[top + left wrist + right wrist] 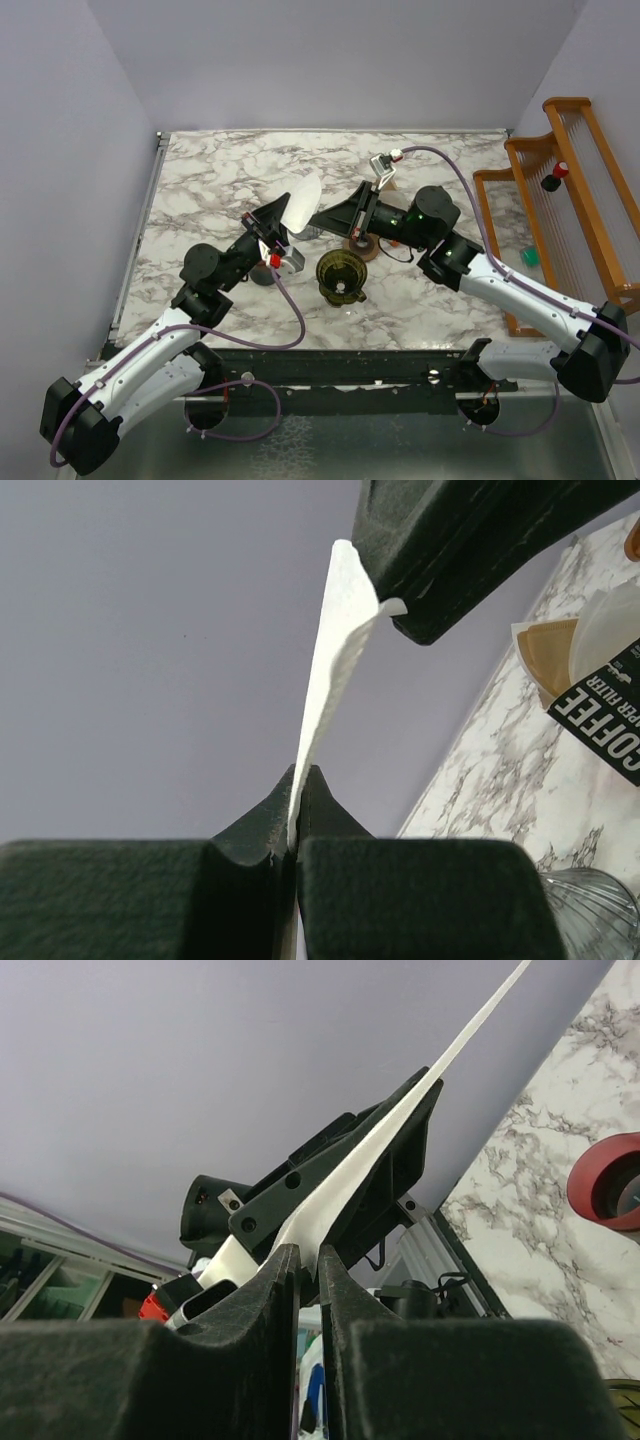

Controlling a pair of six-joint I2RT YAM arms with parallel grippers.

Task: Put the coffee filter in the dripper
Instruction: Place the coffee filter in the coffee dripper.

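The coffee filter, a thin white paper cone seen flat and edge-on, is held in the air above the table's middle. My left gripper is shut on its lower edge, as the left wrist view shows, with the filter rising from the tips. My right gripper reaches in from the right; its jaws stand a little apart with a corner of the filter at the gap. The dark olive dripper stands on the marble below, in front of both grippers.
A brown-and-black "COFFEE" carton with brown filters lies under the right arm. A glass vessel stands by the left gripper. A red-rimmed round thing sits on the table. A wooden rack stands at the right edge.
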